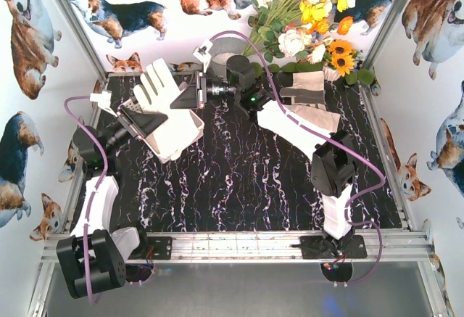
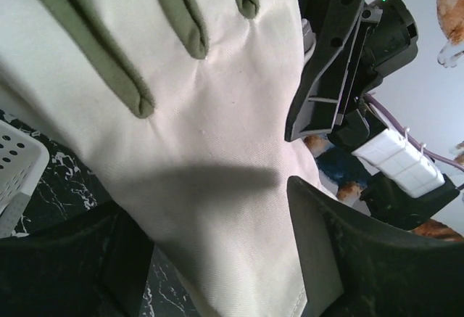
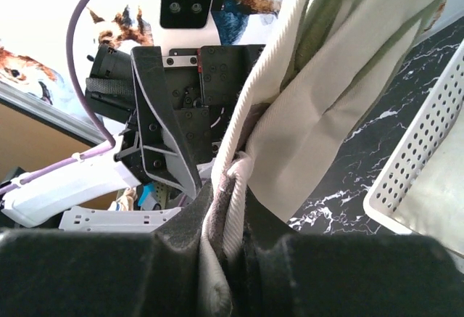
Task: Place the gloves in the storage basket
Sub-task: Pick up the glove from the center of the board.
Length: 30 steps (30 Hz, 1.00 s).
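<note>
A cream-white glove (image 1: 158, 88) with grey finger patches hangs spread over the far left of the table. My right gripper (image 1: 190, 93) is shut on the side edge of its palm. In the left wrist view the glove (image 2: 217, 114) fills the space between my left gripper's (image 2: 210, 223) fingers, which stand apart on either side of the cloth. The white perforated storage basket (image 1: 181, 139) lies just below and near the glove; its corner (image 2: 14, 165) and its wall (image 3: 428, 165) show in the wrist views. Another glove (image 1: 304, 88) lies at the back right.
A bunch of yellow, white and orange flowers (image 1: 304, 12) stands at the back right, behind the second glove. Metal frame rails (image 1: 384, 157) border the black marbled table (image 1: 246, 179). Both arms meet over the back left, close together.
</note>
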Motion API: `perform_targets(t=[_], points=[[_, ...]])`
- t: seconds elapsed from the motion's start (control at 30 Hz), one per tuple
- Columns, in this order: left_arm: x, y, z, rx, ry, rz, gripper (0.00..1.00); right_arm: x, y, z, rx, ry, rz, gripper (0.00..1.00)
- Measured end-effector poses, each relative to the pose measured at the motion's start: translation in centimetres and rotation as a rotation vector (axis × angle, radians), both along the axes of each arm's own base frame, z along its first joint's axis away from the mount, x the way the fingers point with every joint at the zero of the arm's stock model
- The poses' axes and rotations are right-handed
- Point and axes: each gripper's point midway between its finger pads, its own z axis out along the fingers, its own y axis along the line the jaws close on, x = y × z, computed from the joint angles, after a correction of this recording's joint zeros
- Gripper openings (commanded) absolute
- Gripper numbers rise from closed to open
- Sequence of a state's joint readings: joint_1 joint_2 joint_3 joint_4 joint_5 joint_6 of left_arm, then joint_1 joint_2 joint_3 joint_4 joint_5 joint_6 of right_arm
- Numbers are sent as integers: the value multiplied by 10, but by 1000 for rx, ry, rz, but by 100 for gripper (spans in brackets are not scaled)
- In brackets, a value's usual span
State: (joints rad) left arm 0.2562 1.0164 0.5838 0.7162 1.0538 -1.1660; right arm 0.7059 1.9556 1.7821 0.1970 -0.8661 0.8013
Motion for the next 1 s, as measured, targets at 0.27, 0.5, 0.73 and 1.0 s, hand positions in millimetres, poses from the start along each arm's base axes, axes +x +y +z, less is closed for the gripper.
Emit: perform_targets(t=[0.27,0.5,0.73,1.0], points=[[6,4,-10,-32,38,53,82,-7,-7,10,3,-29,-4,0],[-6,-11,4,-44,-11,-19,99,-19,-13,24,24,-46,38,0],[-27,-34,21,-45,-84,-117,92,-30,-16,33,44,-47,86,0],[-28,-35,38,-80,-153,-75,62,-38,-31,45,35,-101,21,0]])
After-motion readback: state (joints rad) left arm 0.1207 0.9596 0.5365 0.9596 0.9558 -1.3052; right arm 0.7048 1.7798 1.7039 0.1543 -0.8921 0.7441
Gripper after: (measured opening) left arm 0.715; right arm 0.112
